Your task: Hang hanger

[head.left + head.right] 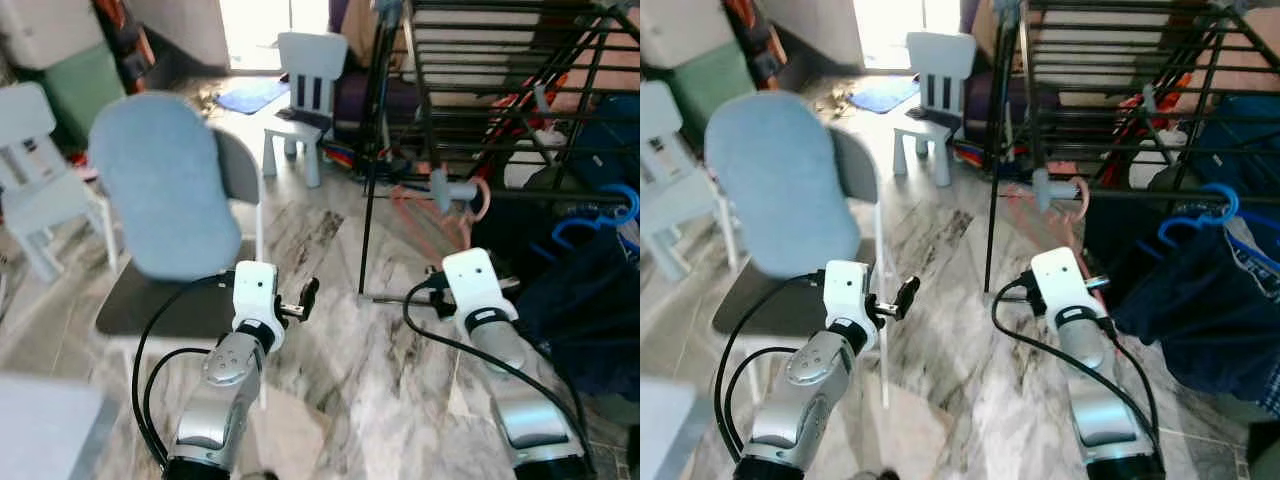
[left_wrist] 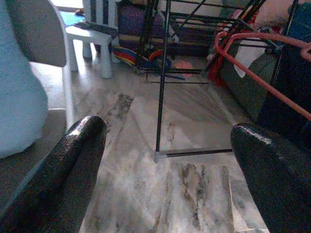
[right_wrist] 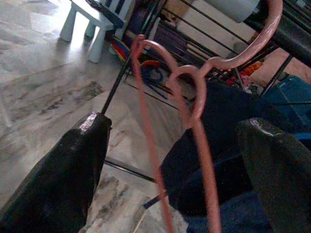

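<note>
A pink hanger (image 1: 443,217) hangs by its hook (image 3: 252,46) from a black rail of the drying rack (image 1: 500,195), next to a grey clip (image 1: 440,187). My right gripper (image 3: 180,165) is open just below and in front of it. The hanger's neck and arm (image 3: 197,121) run between the two black fingers without touching either. My left gripper (image 1: 300,299) is open and holds nothing. It hovers over the marble floor beside the chair, left of the rack's leg (image 2: 162,92).
A chair draped in a light blue cover (image 1: 165,185) stands close on the left. A white child's chair (image 1: 305,85) is farther back. A blue hanger (image 1: 590,225) and dark blue clothes (image 1: 580,300) hang on the rack's right side.
</note>
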Robot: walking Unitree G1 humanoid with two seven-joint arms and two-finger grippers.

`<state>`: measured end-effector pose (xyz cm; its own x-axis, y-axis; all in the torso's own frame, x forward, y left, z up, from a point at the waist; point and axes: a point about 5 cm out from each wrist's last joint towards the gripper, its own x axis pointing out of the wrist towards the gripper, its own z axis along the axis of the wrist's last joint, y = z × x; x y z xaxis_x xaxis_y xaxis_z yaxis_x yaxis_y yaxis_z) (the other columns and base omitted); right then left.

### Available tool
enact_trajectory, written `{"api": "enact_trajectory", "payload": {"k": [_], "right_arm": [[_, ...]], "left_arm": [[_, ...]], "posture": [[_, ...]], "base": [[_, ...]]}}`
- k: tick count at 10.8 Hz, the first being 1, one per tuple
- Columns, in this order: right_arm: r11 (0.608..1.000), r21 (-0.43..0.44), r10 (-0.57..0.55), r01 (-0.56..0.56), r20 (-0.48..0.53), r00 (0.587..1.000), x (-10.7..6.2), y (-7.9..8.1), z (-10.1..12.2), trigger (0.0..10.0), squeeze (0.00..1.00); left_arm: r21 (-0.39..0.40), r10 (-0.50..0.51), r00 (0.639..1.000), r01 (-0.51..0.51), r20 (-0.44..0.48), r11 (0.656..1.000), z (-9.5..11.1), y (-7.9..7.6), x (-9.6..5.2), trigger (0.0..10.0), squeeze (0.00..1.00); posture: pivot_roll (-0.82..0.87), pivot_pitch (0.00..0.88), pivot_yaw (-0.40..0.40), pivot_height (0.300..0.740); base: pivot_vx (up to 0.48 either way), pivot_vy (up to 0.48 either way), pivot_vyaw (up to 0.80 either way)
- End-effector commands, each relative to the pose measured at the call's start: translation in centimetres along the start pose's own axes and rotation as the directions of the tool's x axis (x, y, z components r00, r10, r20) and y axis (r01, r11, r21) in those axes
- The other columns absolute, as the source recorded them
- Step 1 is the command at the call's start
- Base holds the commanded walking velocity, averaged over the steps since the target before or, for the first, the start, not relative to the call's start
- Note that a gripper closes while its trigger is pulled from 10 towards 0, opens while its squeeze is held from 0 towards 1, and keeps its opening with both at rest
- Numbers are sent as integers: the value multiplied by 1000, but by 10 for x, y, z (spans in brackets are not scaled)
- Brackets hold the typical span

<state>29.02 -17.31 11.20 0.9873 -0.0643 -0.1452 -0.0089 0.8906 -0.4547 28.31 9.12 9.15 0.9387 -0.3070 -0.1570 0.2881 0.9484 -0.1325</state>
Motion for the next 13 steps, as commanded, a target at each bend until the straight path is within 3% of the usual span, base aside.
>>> {"api": "enact_trajectory", "payload": {"k": [1,4,6,7,9,13], "right_arm": [[1000,8,9,-9,-3,1000,0,2,-1,10000,0],[1000,19,-16,15,42,999,-1,0,4,10000,0],[997,50,-52,50,20,998,-8,-7,-8,10000,0],[997,81,-1,1,2,1000,-10,-3,-9,10000,0],[997,70,35,-37,28,999,-9,6,-2,10000,0],[997,51,49,-52,48,998,-10,4,1,10000,0]], "left_arm": [[10,-5,1000,5,4,1000,3,0,-2,10000,0],[21,29,1000,-29,1,999,4,9,-10,10000,0],[54,67,998,-66,-12,996,1,21,-21,10000,0],[65,76,997,-75,-16,995,0,23,-24,10000,0],[69,64,998,-63,-6,996,2,14,-22,10000,0],[41,11,999,-12,33,999,10,9,-23,10000,0]], "posture": [[-147,0,16,740],[-131,0,18,740],[-129,0,25,740],[-124,0,21,740],[-119,0,15,740],[-121,0,14,740]], "base": [[-300,0,0],[-301,0,0],[-294,0,0],[-285,0,0],[-283,0,0],[-66,0,158]]}}
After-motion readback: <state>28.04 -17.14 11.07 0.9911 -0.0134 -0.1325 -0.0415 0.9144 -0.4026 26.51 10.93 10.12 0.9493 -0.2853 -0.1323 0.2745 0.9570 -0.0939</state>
